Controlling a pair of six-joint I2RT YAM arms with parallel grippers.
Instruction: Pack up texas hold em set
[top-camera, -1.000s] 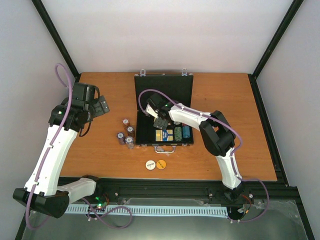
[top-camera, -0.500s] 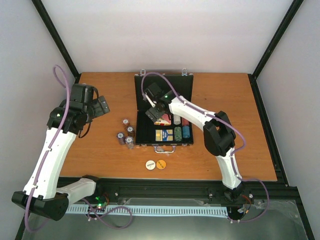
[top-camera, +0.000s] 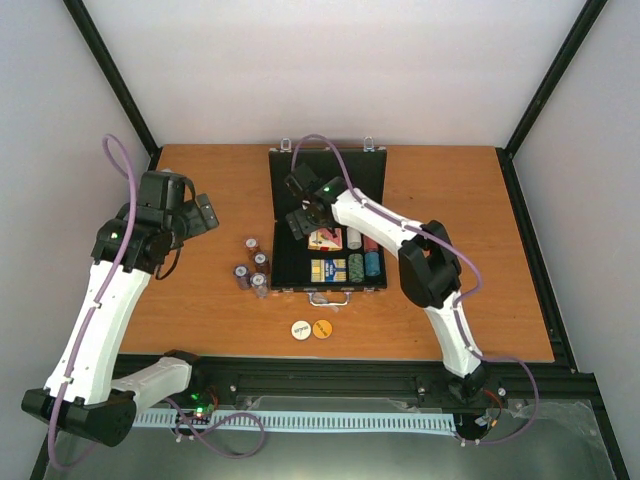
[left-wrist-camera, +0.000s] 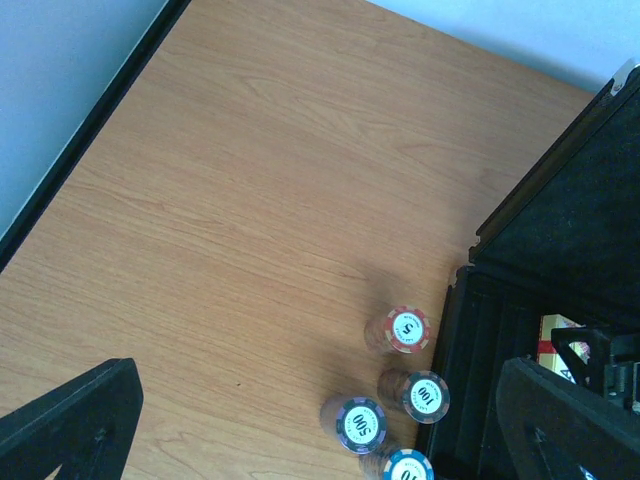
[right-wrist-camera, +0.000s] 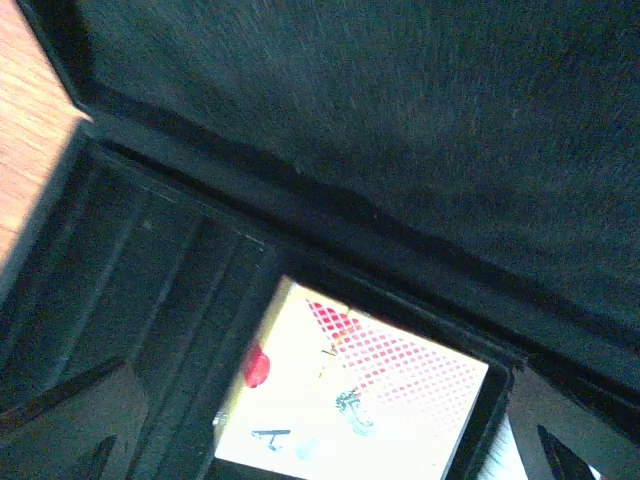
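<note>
Right fingers (top-camera: 302, 222) backed off — card deck (top-camera: 324, 239) lies flat, long axis left-right.

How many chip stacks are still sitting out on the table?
4 chip stacks, clustered on the table left of the open case: one farthest back, one just nearer beside the case, one on the left, one at the front. None seems hidden.

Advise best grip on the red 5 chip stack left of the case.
Take the red 5 stack by its round side wall, low, coming straight down: it stands upright. Squeeze along the line toward the case, probably; a gap shows there and bare table opposite, while the 100 stack crowds its near side.
</note>
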